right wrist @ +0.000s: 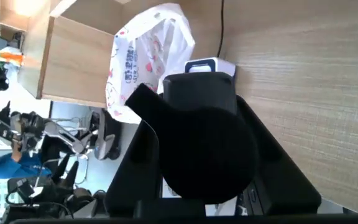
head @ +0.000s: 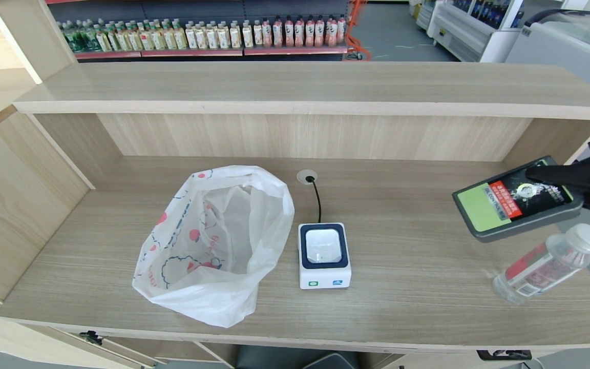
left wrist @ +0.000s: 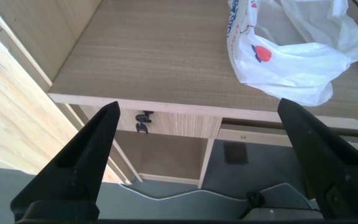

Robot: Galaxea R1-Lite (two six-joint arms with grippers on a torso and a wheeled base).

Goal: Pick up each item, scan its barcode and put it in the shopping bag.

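I note the right gripper [head: 536, 183] clamped on a flat dark box [head: 505, 207] with a green and red label. It holds the box tilted in the air over the right end of the counter [head: 402, 302], well apart from the scanner [head: 324, 254]. The bag [head: 213, 246] stands just left of the scanner, near the counter's front edge, its mouth wide and facing up. Through the mouth I see folds of its own white film. A clear bottle [head: 551, 264] with a white cap stands upright below the box, near the right front corner; I cannot tell how full it is. The left gripper [left wrist: 199, 107] hangs below and in front of the counter's edge, fingers spread wide, gripping nothing. A black cable [head: 317, 200] runs from the scanner to a hole [head: 307, 177] behind it.
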